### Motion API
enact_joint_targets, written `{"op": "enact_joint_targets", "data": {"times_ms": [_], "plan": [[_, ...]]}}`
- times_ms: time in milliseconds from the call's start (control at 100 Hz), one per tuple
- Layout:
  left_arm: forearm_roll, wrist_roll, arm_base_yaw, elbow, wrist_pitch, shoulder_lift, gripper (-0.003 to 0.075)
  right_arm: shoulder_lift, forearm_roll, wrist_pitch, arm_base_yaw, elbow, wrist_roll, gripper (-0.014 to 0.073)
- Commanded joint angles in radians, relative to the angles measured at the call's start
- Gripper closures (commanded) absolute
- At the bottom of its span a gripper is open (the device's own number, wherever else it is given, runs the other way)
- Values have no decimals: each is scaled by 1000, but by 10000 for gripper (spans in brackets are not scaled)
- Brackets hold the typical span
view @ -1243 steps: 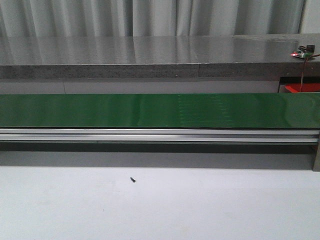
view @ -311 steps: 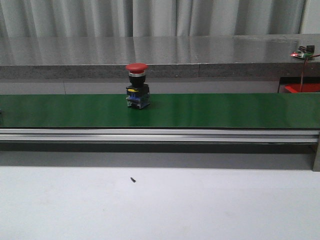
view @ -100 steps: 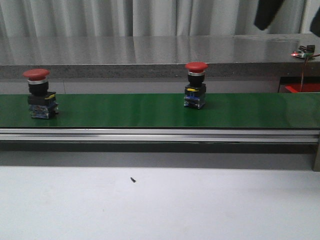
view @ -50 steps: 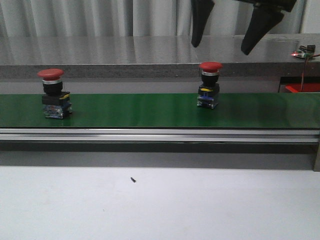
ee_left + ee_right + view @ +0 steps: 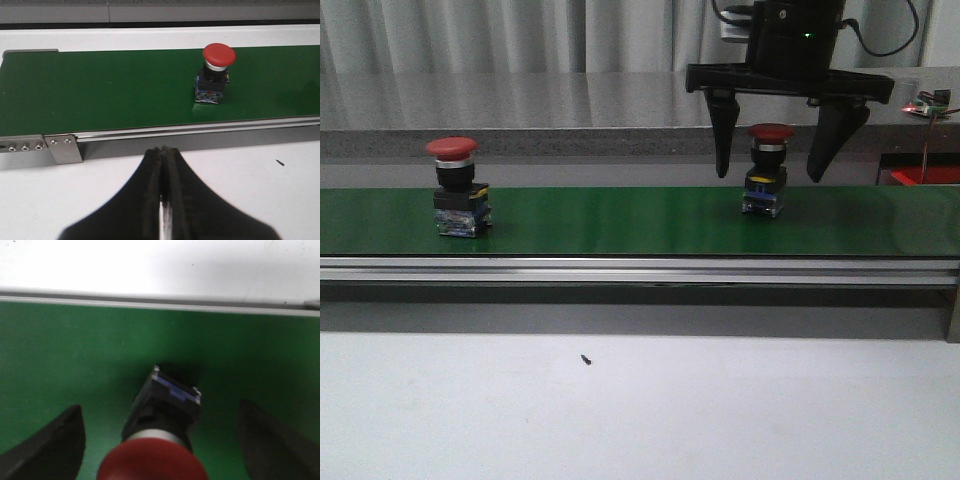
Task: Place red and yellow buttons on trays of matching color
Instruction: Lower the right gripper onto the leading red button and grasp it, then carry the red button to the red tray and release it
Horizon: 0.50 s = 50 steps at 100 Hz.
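While spread, right claw (image 5: 771, 170) astride button (image 5: 767, 170)

Even, soft overhead light leaves pale sheen on the green belt (image 5: 620, 220) and grey counter (image 5: 520, 100), while the right wrist view is blurred, perhaps by motion, its upper desk (image 5: 150, 265) overexposed.

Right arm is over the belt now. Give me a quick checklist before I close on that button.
1. Right gripper open: ok, fingers spread wide.
2. Red button on the right sits between the fingers: ok, one finger on each side, both apart from it.
3. Button upright on the green belt: ok.
4. Left gripper out of the way: ok, shut and on the near side of the belt.
5. Other red button clear of the grasp: ok, far to the left.
6. Red tray free to receive: cannot tell, only a corner shows.
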Motion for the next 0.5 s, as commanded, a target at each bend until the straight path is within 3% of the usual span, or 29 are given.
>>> {"op": "enact_joint_targets", "data": {"times_ms": [0, 80, 150, 490], "plan": [[-20, -3, -8, -28, -66, -2, 740, -47, -11, 61, -12, -33, 13, 117], [-20, -3, -8, -28, -66, -2, 740, -40, -11, 67, -18, -33, 18, 279], [-20, -3, -8, -28, -66, -2, 740, -40, -11, 67, -23, -33, 18, 367], [-20, -3, -8, -28, -66, -2, 740, -127, -17, 99, -151, -108, -148, 377]]}}
